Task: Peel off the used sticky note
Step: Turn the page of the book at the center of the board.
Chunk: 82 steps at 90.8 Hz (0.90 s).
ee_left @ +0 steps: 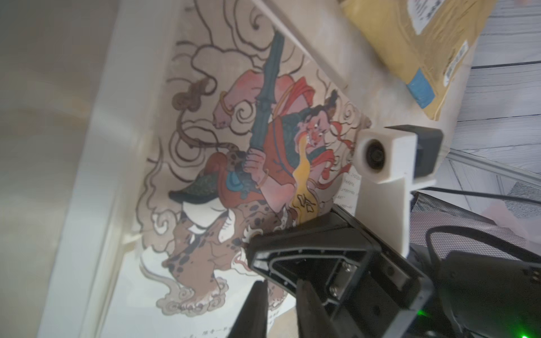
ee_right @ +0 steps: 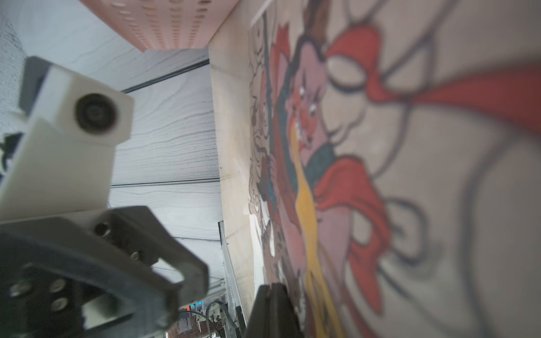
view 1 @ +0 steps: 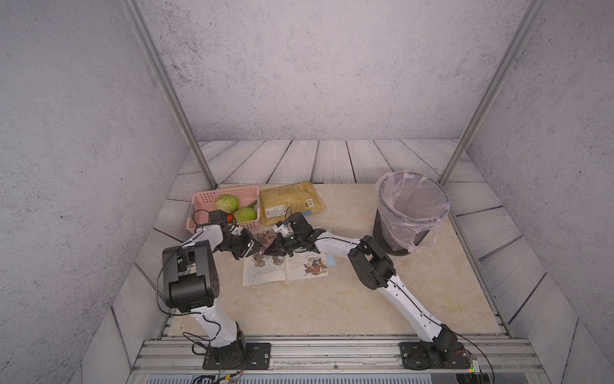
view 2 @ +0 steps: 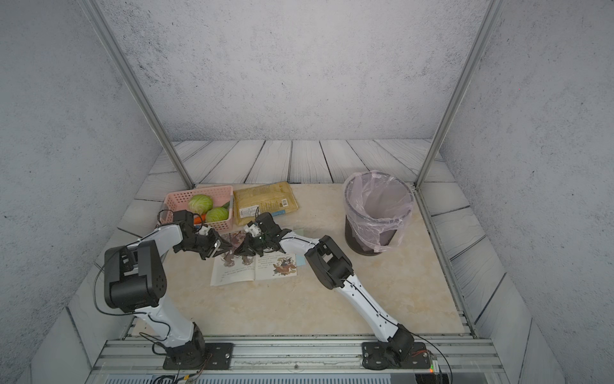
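Note:
An open picture book (view 1: pixel 292 269) (view 2: pixel 239 272) lies flat on the beige tabletop. A pale blue sticky note (view 1: pixel 331 259) (view 2: pixel 301 261) sticks out past the book's right edge, under the right forearm. Both grippers meet over the illustrated left page, far from that note. My left gripper (view 1: pixel 257 247) (ee_left: pixel 281 282) has its fingers drawn almost together just above the page, and I see nothing between them. My right gripper (view 1: pixel 267 251) (ee_right: pixel 270 288) is shut, its tips down against the same page.
A pink basket (view 1: pixel 202 199) holding two cabbages (view 1: pixel 227 202) stands behind the left arm. A yellow padded envelope (view 1: pixel 290 199) lies beside it. A bin with a plastic liner (view 1: pixel 412 212) stands at the back right. Metal frame posts rise at both back corners.

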Each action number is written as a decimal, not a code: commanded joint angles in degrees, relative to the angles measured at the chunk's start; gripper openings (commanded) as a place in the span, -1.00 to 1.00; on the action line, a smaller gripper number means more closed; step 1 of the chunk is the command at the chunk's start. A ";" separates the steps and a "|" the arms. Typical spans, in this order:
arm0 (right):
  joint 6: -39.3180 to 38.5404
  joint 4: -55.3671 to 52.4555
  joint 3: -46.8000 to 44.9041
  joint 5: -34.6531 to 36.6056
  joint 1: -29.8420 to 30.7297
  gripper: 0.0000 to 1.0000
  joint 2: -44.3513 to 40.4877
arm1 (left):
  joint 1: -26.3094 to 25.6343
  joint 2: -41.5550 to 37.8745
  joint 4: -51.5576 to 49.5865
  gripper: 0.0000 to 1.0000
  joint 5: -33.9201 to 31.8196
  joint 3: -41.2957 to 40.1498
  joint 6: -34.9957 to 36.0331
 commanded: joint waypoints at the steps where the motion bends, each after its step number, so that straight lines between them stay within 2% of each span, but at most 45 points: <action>1: 0.09 -2.12 -1.55 0.42 -0.12 -1.00 2.73 | -0.04 1.48 -0.39 -0.64 -2.87 1.19 0.72; 7: -0.54 -2.79 -2.66 0.43 -0.13 -1.00 2.11 | 0.03 1.93 0.07 -0.68 -6.16 0.35 1.08; 22: -1.56 -3.38 -6.46 0.47 -0.58 -1.00 -2.06 | 0.04 4.72 0.16 -0.68 -9.48 0.07 1.43; 48: -6.50 -5.67 -19.20 0.83 -4.14 -1.00 -17.05 | 0.08 8.74 -0.89 -0.68 -13.10 0.97 3.01; 65: -15.13 -13.41 -28.14 3.76 -5.83 -1.00 -24.10 | -0.03 6.77 -0.75 -0.68 -11.89 0.49 2.63; 82: -17.10 -16.28 -31.33 6.03 -5.84 -1.00 -22.46 | -1.47 2.16 -1.98 -0.68 -9.42 1.68 2.03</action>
